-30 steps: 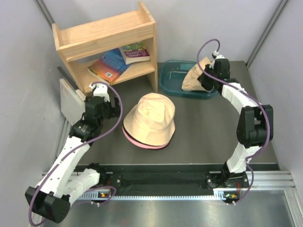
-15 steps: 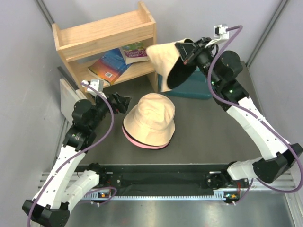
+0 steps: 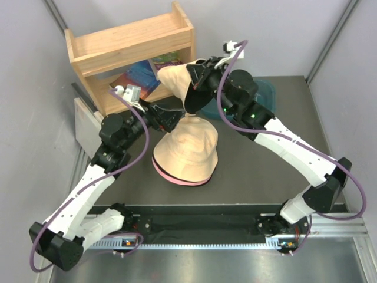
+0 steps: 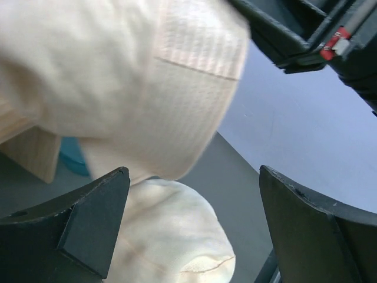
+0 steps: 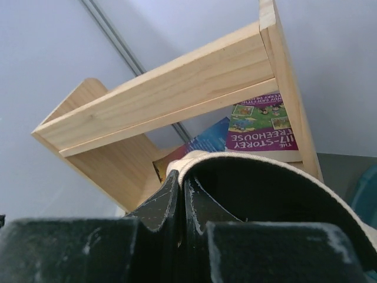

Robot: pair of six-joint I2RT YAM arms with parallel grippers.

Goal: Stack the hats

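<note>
Grey table (image 3: 259, 165): hats (image 3: 187, 147), shelf (image 3: 132, 41) with 2 books (image 5: 262, 127)

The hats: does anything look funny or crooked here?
Yes. The tan hat dangles sideways in the air, pinched by its brim in the right hand, so its dark inside shows. It hangs near the hat pile, not on it. The books in the shelf lie slanted too.

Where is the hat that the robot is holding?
In the top view, the tan hat hangs from the right gripper, in front of the wooden shelf and just behind the stacked hats at mid-table.
</note>
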